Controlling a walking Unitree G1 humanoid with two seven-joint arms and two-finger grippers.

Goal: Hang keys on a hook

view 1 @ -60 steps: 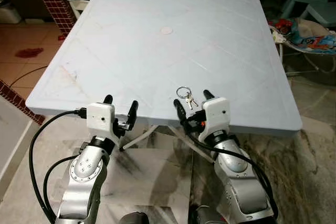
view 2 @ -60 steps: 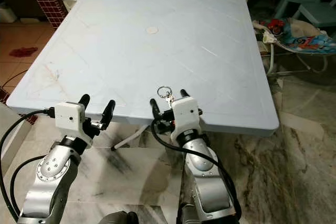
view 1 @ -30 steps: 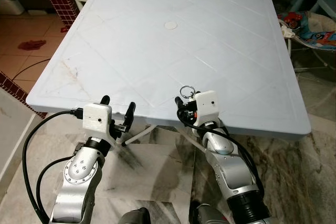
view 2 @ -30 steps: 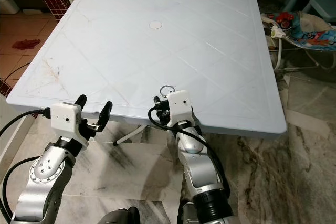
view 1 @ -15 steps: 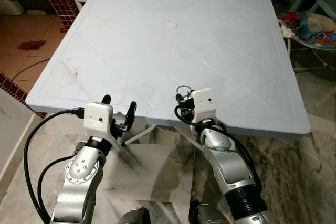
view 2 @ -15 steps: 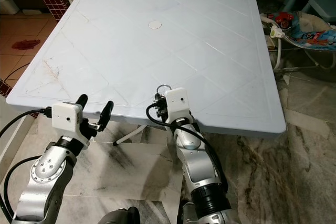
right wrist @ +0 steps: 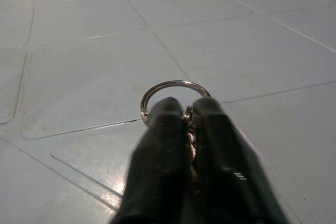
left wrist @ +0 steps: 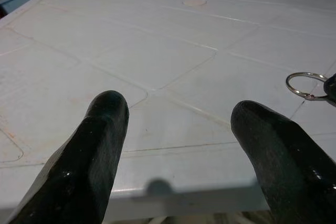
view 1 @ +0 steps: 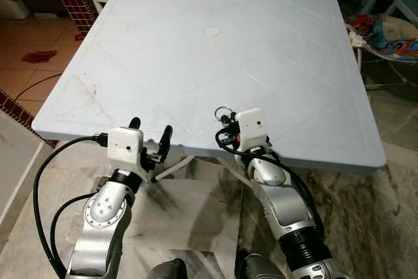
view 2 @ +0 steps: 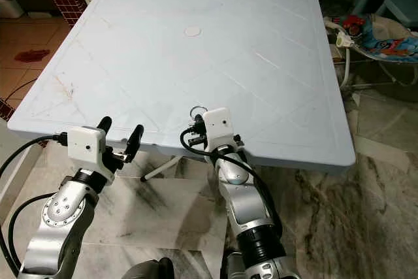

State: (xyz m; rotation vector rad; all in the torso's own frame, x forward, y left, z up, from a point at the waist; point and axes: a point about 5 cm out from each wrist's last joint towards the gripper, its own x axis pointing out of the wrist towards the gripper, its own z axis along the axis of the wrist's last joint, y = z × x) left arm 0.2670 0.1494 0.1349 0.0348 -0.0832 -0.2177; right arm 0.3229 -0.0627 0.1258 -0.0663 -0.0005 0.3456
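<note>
Low in the frame's middle, near the pale tabletop's [view 1: 196, 50] front edge, the right gripper [right wrist: 182, 115] is clenched on the keys [right wrist: 190, 129], their ring [right wrist: 169, 94] poking ahead. Lift straight up, firm grip. The left gripper [left wrist: 178, 124] hovers spread apart, holding nothing.
</note>
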